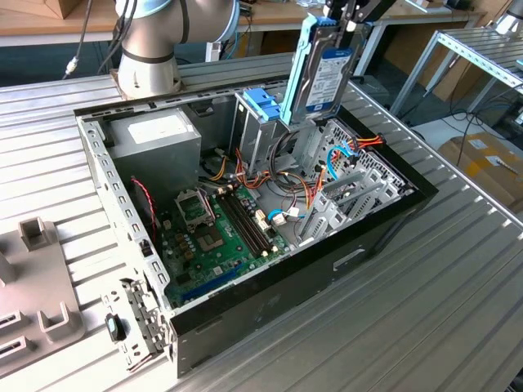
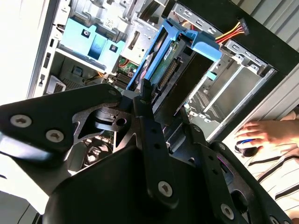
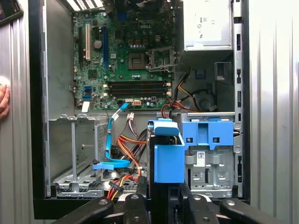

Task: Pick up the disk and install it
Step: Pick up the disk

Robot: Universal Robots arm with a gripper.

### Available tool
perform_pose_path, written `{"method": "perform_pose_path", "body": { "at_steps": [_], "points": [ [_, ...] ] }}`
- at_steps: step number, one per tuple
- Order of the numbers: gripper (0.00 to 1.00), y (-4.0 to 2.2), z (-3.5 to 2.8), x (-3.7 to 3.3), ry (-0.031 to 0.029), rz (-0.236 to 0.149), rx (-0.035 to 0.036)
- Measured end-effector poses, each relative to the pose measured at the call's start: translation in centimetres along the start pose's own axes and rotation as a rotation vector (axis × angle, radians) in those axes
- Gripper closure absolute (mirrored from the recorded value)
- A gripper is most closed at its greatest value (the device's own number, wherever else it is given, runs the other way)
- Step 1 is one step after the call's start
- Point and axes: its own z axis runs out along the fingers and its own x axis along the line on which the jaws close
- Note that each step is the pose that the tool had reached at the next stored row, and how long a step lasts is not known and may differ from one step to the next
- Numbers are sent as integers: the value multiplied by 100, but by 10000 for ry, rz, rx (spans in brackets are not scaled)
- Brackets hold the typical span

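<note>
One claw (image 3: 163, 193) — closed tight on the upright disk (image 1: 325, 77)

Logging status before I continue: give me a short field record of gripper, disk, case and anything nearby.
gripper: shut on the disk's top end
disk: held on edge over the drive cages
computer case: open, lying on its side on the table
hand: a person's, just outside the case wall

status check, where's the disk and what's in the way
gripper shut on the disk. disk upright over the drive cage, not seated. orange cables below; person's hand beside the computer case.
</note>
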Motion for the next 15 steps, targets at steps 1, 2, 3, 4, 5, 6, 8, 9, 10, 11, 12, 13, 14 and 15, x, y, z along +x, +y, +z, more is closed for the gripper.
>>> {"method": "perform_pose_path", "body": {
  "at_steps": [1, 2, 3, 4, 5, 6, 8, 9, 10, 11, 12, 13, 14, 15],
  "points": [
    [65, 0, 0, 7, 1, 0, 0],
    [65, 0, 0, 11, 1, 0, 0],
    [65, 0, 0, 15, 1, 0, 0],
    [65, 0, 1, 20, -1, 0, 0],
    [65, 0, 1, 24, 0, 0, 0],
    [65, 0, 1, 25, 1, 0, 0],
    [65, -1, 2, 34, 1, 0, 0],
    [65, 0, 2, 34, 0, 0, 0],
    [65, -1, 2, 35, 1, 1, 0],
    [65, -1, 2, 40, 0, 0, 0],
    [65, -1, 2, 43, 1, 1, 0],
    [65, -1, 2, 49, 1, 0, 0],
    [65, -1, 3, 53, 0, 0, 0],
    [65, -1, 3, 59, 1, 0, 0]
  ]
}}
